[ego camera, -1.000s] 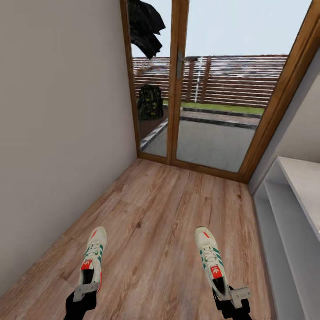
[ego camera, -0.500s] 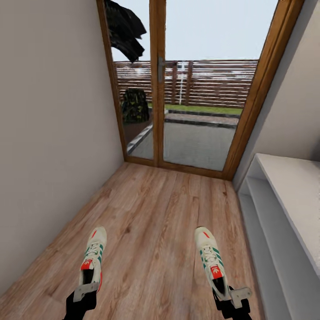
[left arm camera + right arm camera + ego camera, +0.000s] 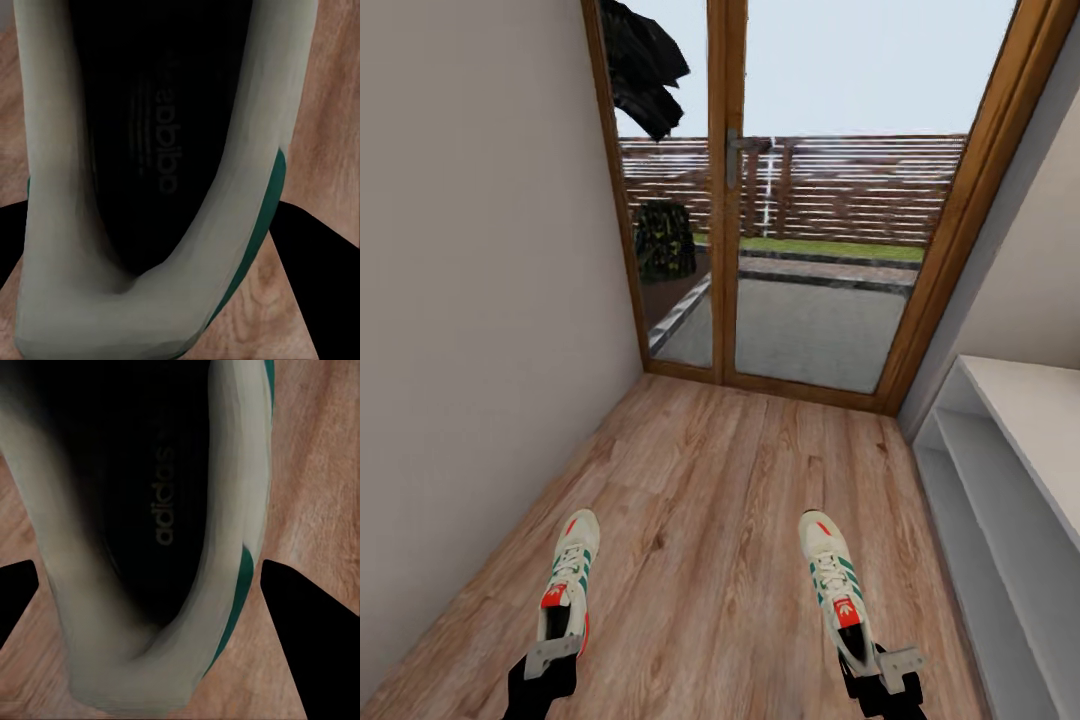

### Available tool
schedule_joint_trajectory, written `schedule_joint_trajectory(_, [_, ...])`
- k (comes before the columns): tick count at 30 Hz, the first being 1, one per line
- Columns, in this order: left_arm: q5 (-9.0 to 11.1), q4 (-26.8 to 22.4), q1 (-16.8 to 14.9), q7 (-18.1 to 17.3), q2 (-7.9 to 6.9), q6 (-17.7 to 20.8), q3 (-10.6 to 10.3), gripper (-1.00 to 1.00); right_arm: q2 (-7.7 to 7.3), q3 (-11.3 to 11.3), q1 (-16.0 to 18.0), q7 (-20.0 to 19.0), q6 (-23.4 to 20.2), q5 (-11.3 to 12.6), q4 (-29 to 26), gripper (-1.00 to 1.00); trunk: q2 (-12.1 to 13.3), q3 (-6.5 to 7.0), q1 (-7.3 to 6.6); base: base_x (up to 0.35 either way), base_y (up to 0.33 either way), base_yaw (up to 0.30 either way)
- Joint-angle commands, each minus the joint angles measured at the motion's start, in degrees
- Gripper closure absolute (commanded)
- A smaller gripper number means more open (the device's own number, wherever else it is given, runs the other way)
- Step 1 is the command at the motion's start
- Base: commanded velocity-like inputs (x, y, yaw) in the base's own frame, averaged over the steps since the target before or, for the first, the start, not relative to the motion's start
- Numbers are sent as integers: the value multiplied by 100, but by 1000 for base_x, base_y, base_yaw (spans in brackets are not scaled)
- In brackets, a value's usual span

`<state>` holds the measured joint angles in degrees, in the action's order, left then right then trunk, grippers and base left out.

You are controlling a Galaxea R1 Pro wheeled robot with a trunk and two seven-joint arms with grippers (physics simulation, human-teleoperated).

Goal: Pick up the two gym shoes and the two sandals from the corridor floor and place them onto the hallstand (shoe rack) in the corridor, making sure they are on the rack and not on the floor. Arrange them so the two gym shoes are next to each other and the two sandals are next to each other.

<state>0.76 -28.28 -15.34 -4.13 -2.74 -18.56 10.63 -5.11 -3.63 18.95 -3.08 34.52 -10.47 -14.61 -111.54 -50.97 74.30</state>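
Gym shoes: left gripper [image 3: 552, 652] clamped on one sneaker [image 3: 567, 585], right gripper [image 3: 880, 668] on the other [image 3: 835, 590], heel-held for carrying to hallstand [image 3: 1000, 500], frame right.

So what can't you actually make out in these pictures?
- Left gripper and right gripper, head view: fingertips hidden behind each gym shoe's heel, left shoe, right shoe; arms cut off by the bottom edge.
- Hallstand, head view: cut off by the right edge.
- Wrist views: each shoe opening is dark and blurred.
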Motion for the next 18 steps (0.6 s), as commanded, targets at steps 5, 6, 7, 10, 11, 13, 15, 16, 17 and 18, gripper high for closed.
schedule_joint_trajectory(5, [10, 6, -4, -44, 5, -16, 28, 100, 1, -41, 3, -34, 19, -26, 2, 100, -2, -1, 2, 265, 246, -124])
schedule_joint_trajectory(6, [11, 6, -4, -44, 5, -16, 28, 100, 1, -41, 3, -34, 19, -26, 2, 100, -2, 1, 2, 265, 246, -225])
schedule_joint_trajectory(7, [11, 6, -4, -44, 4, -16, 28, 100, 1, -41, 3, -34, 19, -26, 2, 100, -2, 2, 2, 265, 246, -232])
schedule_joint_trajectory(10, [10, 6, -4, -44, 2, -17, 27, 100, 1, -41, 3, -34, 19, -26, 2, 100, -2, 8, 2, 265, 246, -245])
schedule_joint_trajectory(11, [7, 6, -4, -44, 3, -17, 30, 100, 1, -41, 3, -34, 19, -26, 2, 100, -2, 10, 2, 265, 247, -251])
schedule_joint_trajectory(13, [6, 6, -4, -44, 2, -14, 29, 100, 1, -41, 3, -34, 19, -26, 2, 100, -2, 14, 2, 265, 247, -253])
schedule_joint_trajectory(15, [5, 6, -4, -44, 6, -14, 31, 100, 1, -41, 3, -34, 21, -26, 2, 100, -2, 19, 2, 265, 246, -255])
schedule_joint_trajectory(16, [4, 6, -4, -44, 7, -12, 31, 100, 1, -41, 3, -34, 20, -26, 2, 100, -2, 21, 2, 265, 246, -256])
schedule_joint_trajectory(17, [3, 6, -4, -44, 6, -12, 29, 100, -2, -41, 3, -34, 22, -26, 2, 100, -2, 23, 2, 267, 245, -257])
schedule_joint_trajectory(18, [3, 6, -4, -44, 4, -12, 30, 100, -4, -43, 3, -34, 21, -26, 2, 100, -2, 25, 2, 271, 240, -257])
